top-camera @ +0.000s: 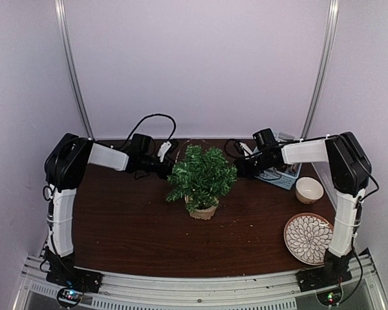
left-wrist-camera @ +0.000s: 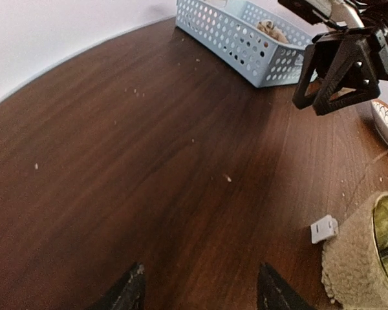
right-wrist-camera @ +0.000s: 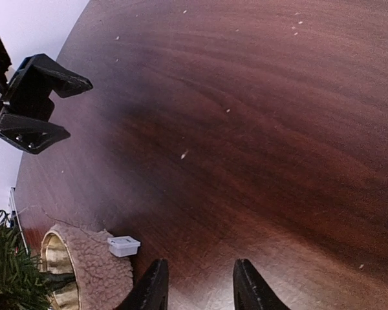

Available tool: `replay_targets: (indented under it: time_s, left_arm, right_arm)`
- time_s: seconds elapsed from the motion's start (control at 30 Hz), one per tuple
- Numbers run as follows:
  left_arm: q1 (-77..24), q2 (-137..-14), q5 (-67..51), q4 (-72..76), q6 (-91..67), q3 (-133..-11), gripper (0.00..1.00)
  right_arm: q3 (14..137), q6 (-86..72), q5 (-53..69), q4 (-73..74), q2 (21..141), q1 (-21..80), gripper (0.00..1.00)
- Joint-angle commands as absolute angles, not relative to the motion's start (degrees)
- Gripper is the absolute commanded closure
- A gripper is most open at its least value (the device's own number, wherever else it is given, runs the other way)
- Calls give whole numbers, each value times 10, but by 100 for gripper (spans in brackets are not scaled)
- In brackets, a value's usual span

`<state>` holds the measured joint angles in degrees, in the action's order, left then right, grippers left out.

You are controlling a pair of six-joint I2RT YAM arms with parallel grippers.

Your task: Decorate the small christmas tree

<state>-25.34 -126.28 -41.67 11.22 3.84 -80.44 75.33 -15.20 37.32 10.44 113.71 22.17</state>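
Seen from above, the small christmas tree (top-camera: 202,175), with bushy dark green needles in a round tan burlap-wrapped pot (top-camera: 202,210), stands upright in the middle of the dark brown wooden desk (top-camera: 129,226). The left gripper (top-camera: 169,166) hangs just left of its branches and the right gripper (top-camera: 241,166) just right of them. A light blue perforated plastic basket (top-camera: 283,175) lies at the far right. Nearer are a small tan bowl (top-camera: 308,190) and a round patterned plate (top-camera: 308,237).

In the left wrist view, its own jaws are spread wide over bare wood, holding nothing. A small white tag (left-wrist-camera: 324,228) lies just beside the pot.

In the right wrist view, its own jaws are likewise parted and empty. The pot sits near left.
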Motion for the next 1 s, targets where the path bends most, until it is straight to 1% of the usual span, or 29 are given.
replay_targets:
  time_s: [0.0, 0.2, 0.3, 0.43, 0.57, 0.8, 0.97]
  left_arm:
    - [-254, -1211, -381, 235, -28, -719, 42]
    - [-257, -1159, -331, 285, -77, -635, 45]
    - [-269, -1136, -324, 305, -101, -592, 47]
    - [-296, -1109, -312, 297, -101, -551, 53]
    - [-314, -1086, -301, 328, -113, -500, 56]
    - [-356, -1083, -297, 371, -117, -465, 57]
    - [-378, -1099, -290, 418, -139, -455, 60]
  right_arm:
    - [700, -187, 363, 80, 1082, 229, 60]
    - [567, -271, 364, 6, 980, 240, 57]
    - [530, -301, 355, 2, 941, 261, 55]
    - [500, -328, 345, 2, 905, 273, 54]
    - [469, -342, 345, -11, 873, 276, 54]
    - [457, -330, 344, 25, 842, 276, 53]
    - [446, -329, 335, 38, 823, 275, 52]
